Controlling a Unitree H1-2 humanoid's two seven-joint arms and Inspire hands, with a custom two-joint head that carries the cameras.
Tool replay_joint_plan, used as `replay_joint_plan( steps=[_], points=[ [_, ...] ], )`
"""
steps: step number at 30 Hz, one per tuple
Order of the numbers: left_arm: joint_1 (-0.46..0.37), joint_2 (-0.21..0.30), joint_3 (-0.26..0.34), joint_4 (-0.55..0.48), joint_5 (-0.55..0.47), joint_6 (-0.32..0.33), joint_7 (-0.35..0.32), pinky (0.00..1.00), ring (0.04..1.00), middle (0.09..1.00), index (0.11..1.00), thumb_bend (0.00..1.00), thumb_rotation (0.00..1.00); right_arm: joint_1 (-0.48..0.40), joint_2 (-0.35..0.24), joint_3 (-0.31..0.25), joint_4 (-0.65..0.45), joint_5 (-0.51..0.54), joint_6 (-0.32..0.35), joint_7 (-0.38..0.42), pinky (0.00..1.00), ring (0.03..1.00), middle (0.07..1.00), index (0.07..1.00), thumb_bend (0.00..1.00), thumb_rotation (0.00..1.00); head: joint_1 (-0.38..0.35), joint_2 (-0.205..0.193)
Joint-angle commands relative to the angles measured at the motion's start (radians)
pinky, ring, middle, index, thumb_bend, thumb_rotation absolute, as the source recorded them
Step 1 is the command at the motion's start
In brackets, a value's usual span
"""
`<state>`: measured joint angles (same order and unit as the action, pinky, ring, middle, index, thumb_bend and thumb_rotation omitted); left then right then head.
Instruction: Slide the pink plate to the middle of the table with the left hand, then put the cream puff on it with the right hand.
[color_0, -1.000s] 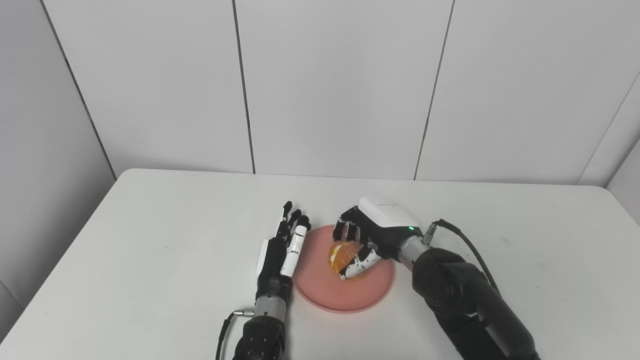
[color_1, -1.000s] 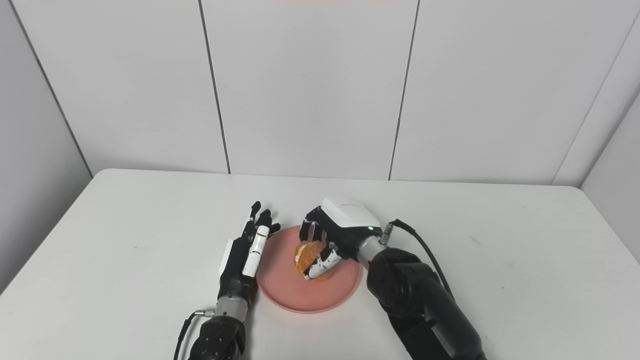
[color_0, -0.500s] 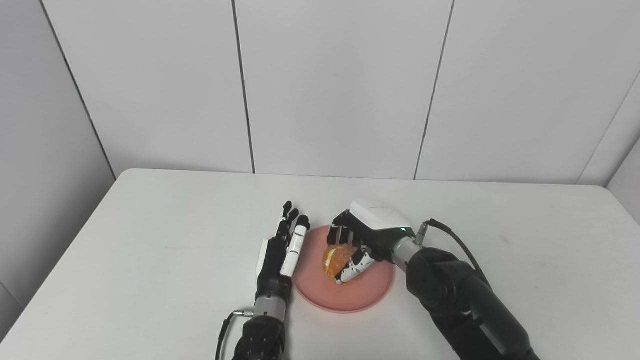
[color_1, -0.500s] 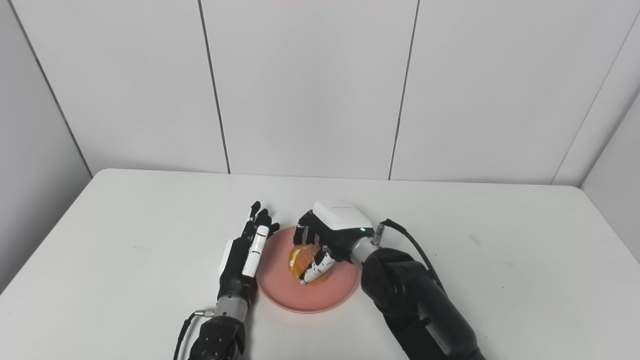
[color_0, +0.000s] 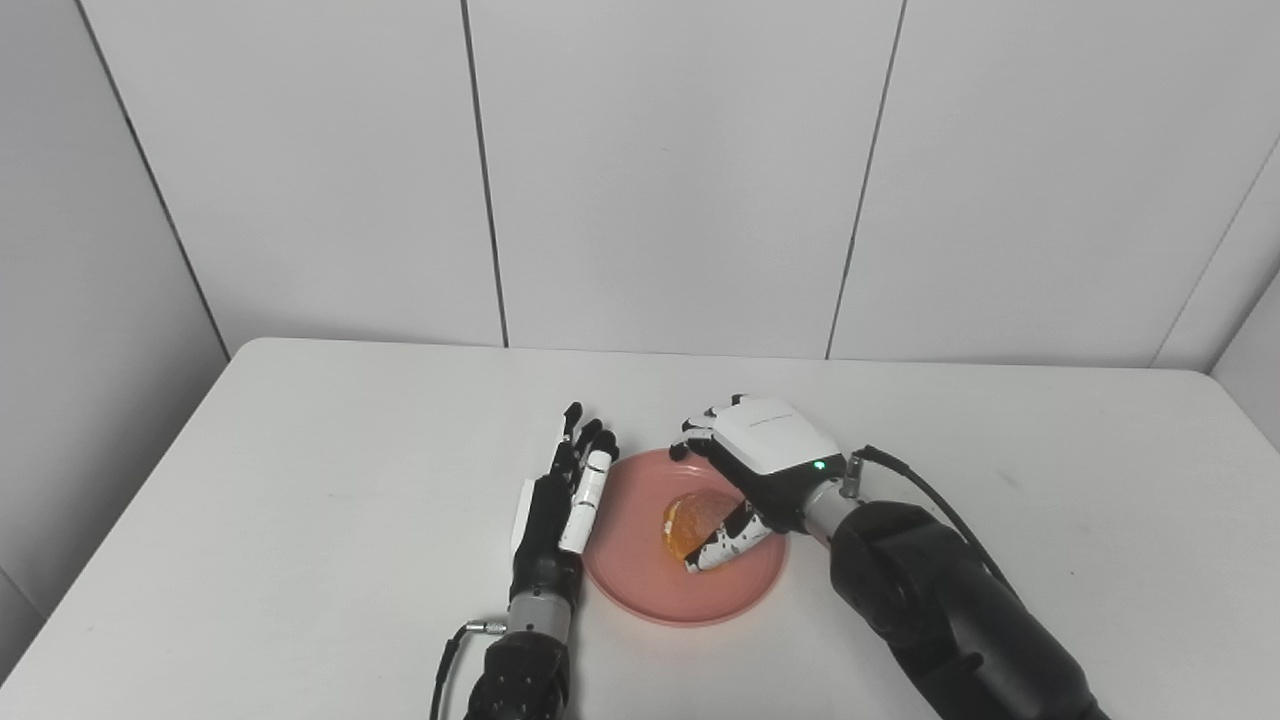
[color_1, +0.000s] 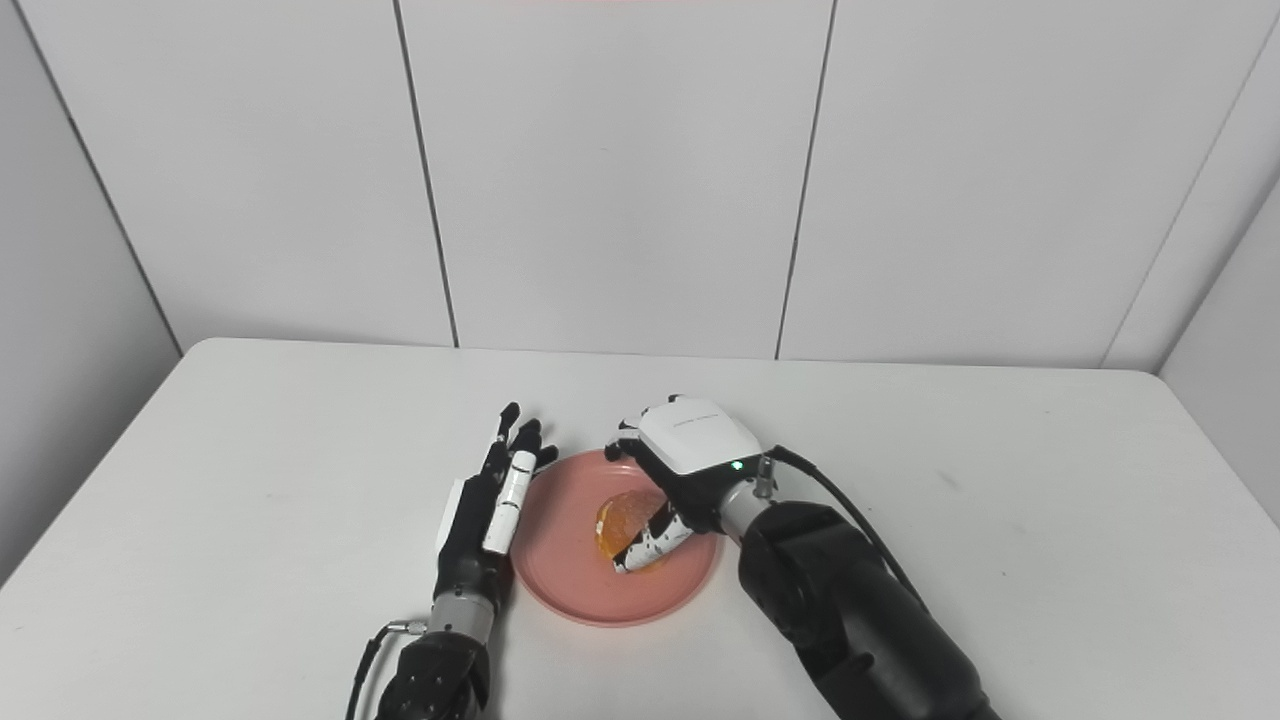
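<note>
Right hand over the puff, fingers spread, thumb beside it, not gripping. Puff sits on plate, mid counter. Left hand flat, fingers straight together, edge against plate's left rim.

No legible text, apparently.

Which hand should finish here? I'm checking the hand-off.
Right. The right hand hangs over the orange cream puff on the round pink plate, fingers spread; it likely only withdraws. The left hand lies flat beside the rim.
</note>
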<state>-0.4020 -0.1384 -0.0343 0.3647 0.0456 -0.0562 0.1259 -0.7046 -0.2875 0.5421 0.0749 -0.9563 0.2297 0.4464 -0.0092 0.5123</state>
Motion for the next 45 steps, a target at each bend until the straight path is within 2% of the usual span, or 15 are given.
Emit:
replay_joint_plan(
  steps=[1,4,6,10,15,19,23,24,26,28,31,33,38,41,45],
  points=[
    [0.031,-0.028,-0.012,0.035,-0.011,0.079,-0.018,0.85,0.869,0.951,1.0,0.65,0.89,-0.036,-0.006,-0.021,-0.051,0.0,-0.027,-0.011,1.0,0.926,0.899,0.77,1.0,0.41,0.001,0.001],
    [0.031,-0.028,-0.011,0.033,-0.011,0.081,-0.016,0.85,0.87,0.952,1.0,0.66,0.9,-0.023,-0.007,-0.044,-0.086,0.025,-0.022,-0.006,1.0,0.922,0.895,0.766,1.0,0.4,0.001,0.006],
    [0.031,-0.028,-0.01,0.031,-0.012,0.088,-0.016,0.85,0.917,0.984,1.0,0.66,0.9,-0.009,-0.008,-0.068,-0.128,0.047,-0.018,-0.005,0.96,0.916,0.889,0.768,1.0,0.4,0.001,0.006],
    [0.031,-0.03,-0.006,0.029,-0.018,0.097,-0.018,0.87,0.885,0.989,1.0,0.66,0.9,0.034,0.001,-0.134,-0.214,0.095,-0.025,-0.043,0.87,0.886,0.863,0.76,1.0,0.43,-0.001,0.006],
    [0.028,-0.026,-0.004,0.037,-0.022,0.079,-0.02,0.88,0.879,0.959,1.0,0.67,0.91,0.126,0.041,-0.237,-0.251,0.203,-0.12,-0.226,0.71,0.816,0.825,0.753,0.98,0.55,0.001,0.003],
    [0.029,-0.022,-0.008,0.032,-0.004,0.063,-0.008,0.86,0.862,0.944,1.0,0.66,0.9,0.188,0.123,-0.359,-0.176,0.405,-0.275,-0.406,0.61,0.721,0.749,0.717,0.83,0.6,0.003,0.002],
    [0.032,-0.016,-0.01,0.02,0.019,0.05,0.001,0.85,0.851,0.938,1.0,0.66,0.89,0.238,0.203,-0.467,-0.107,0.578,-0.358,-0.502,0.65,0.742,0.762,0.739,0.76,0.68,-0.002,0.003],
    [0.031,-0.014,-0.009,0.019,0.021,0.046,0.0,0.86,0.854,0.947,1.0,0.66,0.88,0.246,0.214,-0.479,-0.098,0.588,-0.364,-0.518,0.67,0.751,0.768,0.76,0.75,0.78,-0.002,0.003],
    [0.032,-0.013,-0.007,0.013,0.027,0.044,0.003,0.87,0.854,0.947,1.0,0.66,0.88,0.268,0.236,-0.501,-0.073,0.613,-0.379,-0.552,0.7,0.764,0.775,0.776,0.75,0.86,-0.004,0.004],
    [0.034,-0.011,-0.007,0.011,0.037,0.034,0.009,0.87,0.852,0.939,1.0,0.65,0.87,0.281,0.25,-0.513,-0.036,0.648,-0.416,-0.571,0.71,0.784,0.789,0.789,0.74,0.91,-0.008,0.004],
    [0.038,-0.006,-0.017,0.014,0.073,0.016,0.031,0.84,0.846,0.918,1.0,0.65,0.89,0.302,0.284,-0.532,0.005,0.71,-0.422,-0.584,0.73,0.808,0.819,0.817,0.74,0.97,-0.018,0.005],
    [0.04,0.0,-0.024,0.013,0.101,0.012,0.043,0.83,0.843,0.912,1.0,0.66,0.9,0.312,0.312,-0.553,0.035,0.79,-0.427,-0.582,0.74,0.812,0.824,0.823,0.73,0.98,-0.023,0.005],
    [0.041,0.015,-0.03,0.009,0.139,0.005,0.054,0.93,0.9,0.93,1.0,0.66,0.96,0.338,0.407,-0.629,0.085,0.998,-0.391,-0.582,0.82,0.838,0.841,0.856,0.82,0.99,-0.031,0.009],
    [0.044,0.031,-0.041,0.001,0.167,-0.001,0.06,0.96,0.955,0.964,0.997,0.63,0.98,0.35,0.418,-0.633,0.109,1.024,-0.393,-0.569,0.86,0.869,0.864,0.862,0.83,1.0,-0.033,0.01],
    [0.052,0.036,-0.044,-0.003,0.195,-0.021,0.084,1.0,0.998,0.998,0.981,0.6,0.99,0.358,0.393,-0.603,0.125,1.04,-0.323,-0.517,0.97,0.948,0.929,0.907,0.84,1.0,-0.036,0.012]
  ],
)
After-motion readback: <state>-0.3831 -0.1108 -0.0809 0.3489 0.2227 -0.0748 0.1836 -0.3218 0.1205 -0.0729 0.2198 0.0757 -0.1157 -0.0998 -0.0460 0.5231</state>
